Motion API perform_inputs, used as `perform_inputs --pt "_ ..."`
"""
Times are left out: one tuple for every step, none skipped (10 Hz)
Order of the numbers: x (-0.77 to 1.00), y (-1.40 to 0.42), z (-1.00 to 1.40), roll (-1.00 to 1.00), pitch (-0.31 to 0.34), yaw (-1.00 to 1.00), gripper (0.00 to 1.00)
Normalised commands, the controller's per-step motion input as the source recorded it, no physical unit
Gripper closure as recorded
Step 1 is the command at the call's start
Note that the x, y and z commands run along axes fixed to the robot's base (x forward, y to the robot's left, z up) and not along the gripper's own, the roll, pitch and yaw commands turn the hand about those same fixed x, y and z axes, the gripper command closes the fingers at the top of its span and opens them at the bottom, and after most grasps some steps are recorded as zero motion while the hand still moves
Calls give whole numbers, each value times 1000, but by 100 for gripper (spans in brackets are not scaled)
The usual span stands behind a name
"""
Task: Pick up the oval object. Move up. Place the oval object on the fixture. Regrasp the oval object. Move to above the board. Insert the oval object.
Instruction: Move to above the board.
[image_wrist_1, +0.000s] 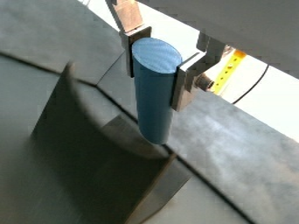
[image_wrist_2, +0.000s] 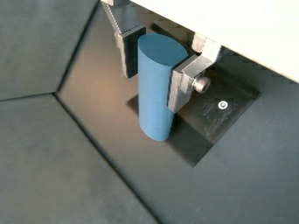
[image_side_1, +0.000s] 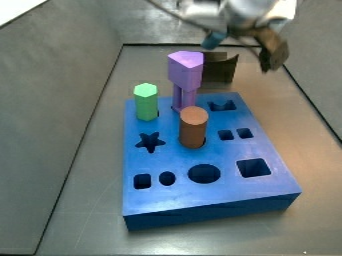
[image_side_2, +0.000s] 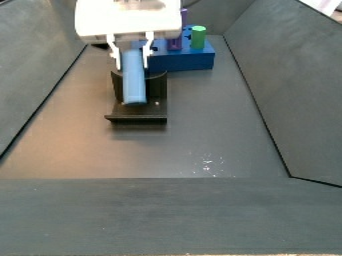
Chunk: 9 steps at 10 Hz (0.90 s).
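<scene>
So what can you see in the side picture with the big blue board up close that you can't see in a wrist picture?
Only that side view shows the board with its star, round and square holes, plus the purple peg, green peg and orange-brown cylinder standing in it. Only the wrist view shows the oval object clearly, upright between the silver fingers, its lower end above the fixture. Both show the gripper and the fixture.

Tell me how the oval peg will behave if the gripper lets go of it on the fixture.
The oval peg looks rigid with smooth sides, so it may slip in a light grip. It is tall and narrow, so once the gripper opens it could tip. Its rounded sides suggest it might roll if it falls.
</scene>
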Motion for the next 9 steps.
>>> perform_inputs --pt "11 128 1000 -171 58 -76 100" --pt "9 127 1000 -147 65 -61 100" --pt "3 121 1000 -107 81 -33 100" --pt "1 116 1000 -83 88 -15 100" --pt "-2 111 1000 -69 96 0 100" --pt "-4 105 1000 -61 101 15 100" --pt "-3 99 1000 -63 96 32 100" --pt "-3 92 1000 -59 97 42 100" --pt "-1 84 1000 -60 95 49 100"
